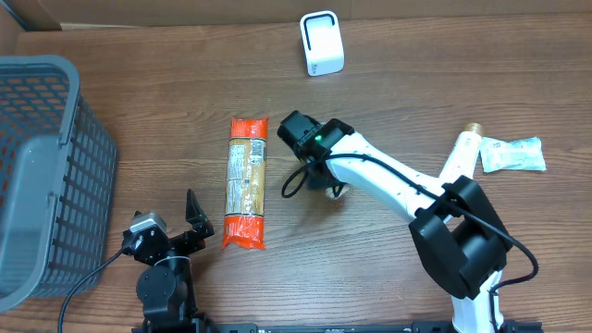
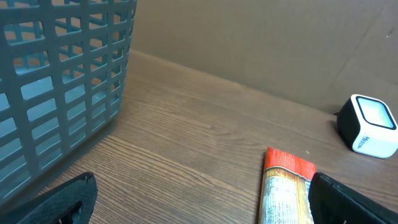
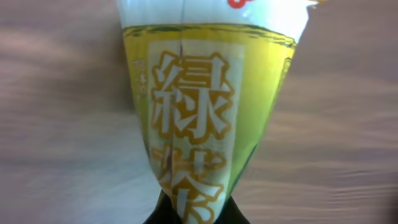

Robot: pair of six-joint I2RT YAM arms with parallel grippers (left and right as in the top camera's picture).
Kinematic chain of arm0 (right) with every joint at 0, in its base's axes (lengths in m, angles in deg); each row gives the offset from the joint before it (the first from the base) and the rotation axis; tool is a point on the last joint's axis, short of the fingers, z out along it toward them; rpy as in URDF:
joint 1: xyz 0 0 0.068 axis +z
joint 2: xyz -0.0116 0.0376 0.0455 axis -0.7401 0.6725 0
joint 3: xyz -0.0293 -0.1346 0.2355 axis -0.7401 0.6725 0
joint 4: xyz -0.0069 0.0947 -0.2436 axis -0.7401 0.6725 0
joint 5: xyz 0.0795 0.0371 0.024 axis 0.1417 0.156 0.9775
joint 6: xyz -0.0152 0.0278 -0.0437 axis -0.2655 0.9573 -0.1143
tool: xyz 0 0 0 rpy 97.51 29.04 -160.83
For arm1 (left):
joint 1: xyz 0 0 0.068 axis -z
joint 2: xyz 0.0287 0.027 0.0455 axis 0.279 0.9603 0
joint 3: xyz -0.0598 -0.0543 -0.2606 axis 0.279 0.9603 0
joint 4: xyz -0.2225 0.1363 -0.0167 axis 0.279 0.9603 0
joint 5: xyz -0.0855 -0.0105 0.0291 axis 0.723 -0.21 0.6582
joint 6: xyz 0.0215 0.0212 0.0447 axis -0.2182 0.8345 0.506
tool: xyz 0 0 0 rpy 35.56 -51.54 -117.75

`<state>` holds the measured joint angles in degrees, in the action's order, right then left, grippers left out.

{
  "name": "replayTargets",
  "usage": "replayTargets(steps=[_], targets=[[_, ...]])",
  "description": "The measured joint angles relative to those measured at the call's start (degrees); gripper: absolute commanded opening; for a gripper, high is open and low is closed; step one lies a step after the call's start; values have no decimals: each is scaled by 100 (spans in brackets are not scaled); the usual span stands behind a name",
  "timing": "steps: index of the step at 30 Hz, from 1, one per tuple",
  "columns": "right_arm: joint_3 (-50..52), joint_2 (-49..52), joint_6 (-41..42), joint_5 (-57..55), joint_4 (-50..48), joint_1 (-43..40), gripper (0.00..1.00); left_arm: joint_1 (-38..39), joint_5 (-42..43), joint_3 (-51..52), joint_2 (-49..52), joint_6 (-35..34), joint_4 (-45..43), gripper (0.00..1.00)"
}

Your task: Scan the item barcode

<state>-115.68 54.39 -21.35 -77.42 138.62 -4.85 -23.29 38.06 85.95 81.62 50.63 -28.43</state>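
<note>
Right claw [image 3: 193,210]: clenched on the lower end of the green tea packet [image 3: 199,106]. In the wrist view you see the packet filling the frame, yellow-green with a white top and large gold characters. The 2 dark fingers [image 3: 236,218] pinch it from either side. From above, the packet is almost wholly hidden beneath the right wrist, near the middle of the surface [image 1: 416,83]. You cannot tell whether it touches the wood. Just to its left lies a long noodle pack [image 1: 247,182] with orange ends, flat and apart from the arm. The white scanner [image 1: 322,43] stands at the far edge, well apart from the packet.

Left claw [image 1: 172,225]: released, jaws wide, grasping nothing, near the front edge beside the grey basket [image 1: 42,176]. At your right lie a white bottle [image 1: 460,155] and, just beside it, a teal sachet [image 1: 511,154].
</note>
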Motion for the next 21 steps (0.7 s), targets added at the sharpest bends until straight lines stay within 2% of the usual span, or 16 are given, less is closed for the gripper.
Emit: replayTargets(steps=[2, 7, 8, 11, 13, 14, 16, 17, 21], targets=[[-20, -4, -48, -743, 142, 90, 4, 0, 0, 2, 0, -2, 0, 100], [-31, 221, -90, -1707, 264, 358, 5, 0, 0, 0, 0, -2, 0, 100], [-35, 326, -94, -1799, 262, 402, 14, 0, 0, 2, 0, 0, 0, 100], [-35, 833, -142, -1930, 267, 612, 20, 0, 0, 2, 0, -2, 0, 100], [-35, 931, -153, -2006, 269, 739, 30, 0, 0, 2, 0, -2, 0, 100], [-35, 938, -162, -1971, 280, 837, 37, 0, 0, 2, 0, -2, 0, 100], [-39, 938, -190, -1799, 210, 990, 64, 0, 0, 0, 0, 0, 0, 100], [-44, 940, -175, -1696, 153, 1073, 73, 0, 0, 2, 0, -2, 0, 99], [-153, 887, -127, -1362, 59, 1373, 77, 0, 0, 0, 2, -2, 0, 100]])
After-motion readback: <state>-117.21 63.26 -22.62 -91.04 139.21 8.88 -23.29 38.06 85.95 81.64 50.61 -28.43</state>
